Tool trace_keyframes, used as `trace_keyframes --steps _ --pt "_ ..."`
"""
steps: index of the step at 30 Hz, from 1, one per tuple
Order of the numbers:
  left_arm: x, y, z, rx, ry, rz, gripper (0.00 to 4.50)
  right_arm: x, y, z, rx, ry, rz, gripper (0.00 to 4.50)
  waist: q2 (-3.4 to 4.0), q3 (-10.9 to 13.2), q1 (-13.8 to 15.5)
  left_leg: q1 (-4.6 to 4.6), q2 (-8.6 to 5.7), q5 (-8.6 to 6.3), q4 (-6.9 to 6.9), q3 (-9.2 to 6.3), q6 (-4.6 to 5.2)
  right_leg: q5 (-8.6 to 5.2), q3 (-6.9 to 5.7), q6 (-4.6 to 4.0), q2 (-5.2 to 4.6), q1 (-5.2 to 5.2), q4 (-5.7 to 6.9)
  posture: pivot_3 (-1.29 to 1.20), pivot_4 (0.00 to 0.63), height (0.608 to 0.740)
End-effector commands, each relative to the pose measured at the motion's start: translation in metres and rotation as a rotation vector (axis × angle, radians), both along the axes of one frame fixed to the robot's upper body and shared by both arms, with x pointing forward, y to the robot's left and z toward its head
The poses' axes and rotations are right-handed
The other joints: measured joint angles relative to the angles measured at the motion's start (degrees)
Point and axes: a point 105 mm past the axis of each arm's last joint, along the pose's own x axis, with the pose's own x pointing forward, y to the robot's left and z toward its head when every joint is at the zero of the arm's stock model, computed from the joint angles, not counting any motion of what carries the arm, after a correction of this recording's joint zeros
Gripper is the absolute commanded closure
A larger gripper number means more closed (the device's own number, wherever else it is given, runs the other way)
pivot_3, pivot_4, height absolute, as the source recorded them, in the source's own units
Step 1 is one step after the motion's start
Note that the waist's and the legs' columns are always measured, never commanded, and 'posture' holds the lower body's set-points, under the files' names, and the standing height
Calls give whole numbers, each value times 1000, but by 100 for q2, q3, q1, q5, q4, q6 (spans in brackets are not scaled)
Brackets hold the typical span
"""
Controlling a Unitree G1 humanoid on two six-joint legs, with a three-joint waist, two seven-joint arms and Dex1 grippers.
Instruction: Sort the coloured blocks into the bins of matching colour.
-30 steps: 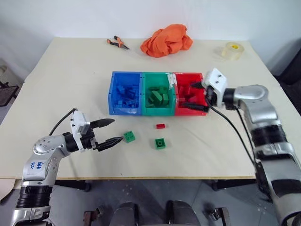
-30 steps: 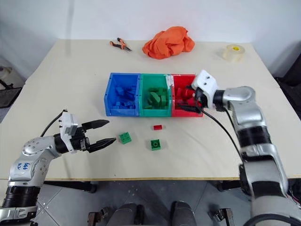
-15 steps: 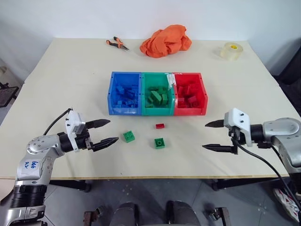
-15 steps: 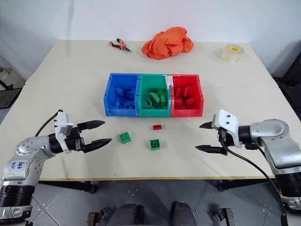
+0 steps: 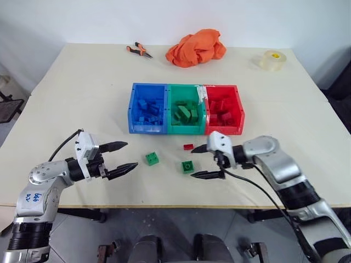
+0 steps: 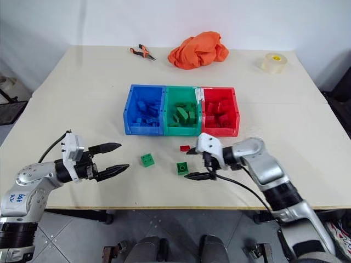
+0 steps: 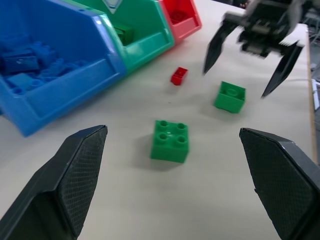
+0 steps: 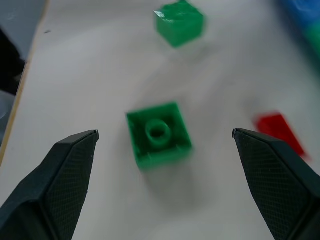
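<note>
Three joined bins stand mid-table: blue (image 5: 147, 116), green (image 5: 185, 117) and red (image 5: 224, 116), each holding several blocks of its own colour. In front of them lie a four-stud green block (image 5: 152, 159), an upside-down green block (image 5: 188, 166) and a small red block (image 5: 188, 147). My right gripper (image 5: 192, 163) is open and low over the table, pointing left, its fingertips either side of the upside-down green block (image 8: 159, 134) without touching it. The open left gripper (image 5: 131, 154) points at the four-stud green block (image 7: 170, 141) from a short way to its left, holding nothing.
At the table's far edge lie an orange cloth (image 5: 196, 47), pliers (image 5: 137, 50) and a tape roll (image 5: 271, 59). The table's front edge (image 5: 164, 206) runs just below both grippers.
My right gripper left the red bin, swung out to the right near the front edge, then came in leftward and down to the upside-down green block. The left gripper has stayed put.
</note>
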Motion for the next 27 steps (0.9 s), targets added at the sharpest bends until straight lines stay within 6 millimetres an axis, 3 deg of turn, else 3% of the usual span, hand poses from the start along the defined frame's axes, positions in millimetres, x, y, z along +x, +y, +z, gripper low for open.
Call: trace_keyframes --steps 1,3,9,10,15,21,27 --pt "-4 1 11 -10 -38 -4 0 0 7 3 9 -34 41 195 0 0 28 0 -2 0 2 -3 0 0 -2 0 -1 1 0 0 150 740" --pt "-5 1 11 -12 -39 -5 0 0 10 4 26 -44 47 644 0 0 26 -1 -4 0 6 -4 1 0 -3 0 -2 5 0 0 150 740" --pt "-7 1 11 -7 -55 -26 0 3 12 6 37 -54 28 2718 0 0 7 0 -3 0 5 -2 0 0 -2 0 -1 3 1 0 150 740" --pt "-10 -1 17 -44 -121 -58 0 5 10 10 44 -67 14 3009 0 0 7 1 -2 0 5 -2 0 0 -3 0 -1 3 0 0 150 740" --pt "-20 -3 11 -54 -135 -140 0 28 -3 55 163 -138 -131 3027 2 1 8 -1 -2 0 5 3 0 0 -2 0 -2 1 -3 0 150 740" --pt "-29 -4 -2 -5 -111 -244 0 73 -9 106 275 -234 -299 3027 3 1 -52 0 1 0 2 6 -1 -1 -6 -2 1 -5 3 0 150 740" --pt "-28 -7 -5 14 -141 -315 0 108 1 126 320 -294 -378 3027 2 1 -136 -4 -2 0 -1 15 0 -1 -10 -2 0 -32 43 0 150 740"
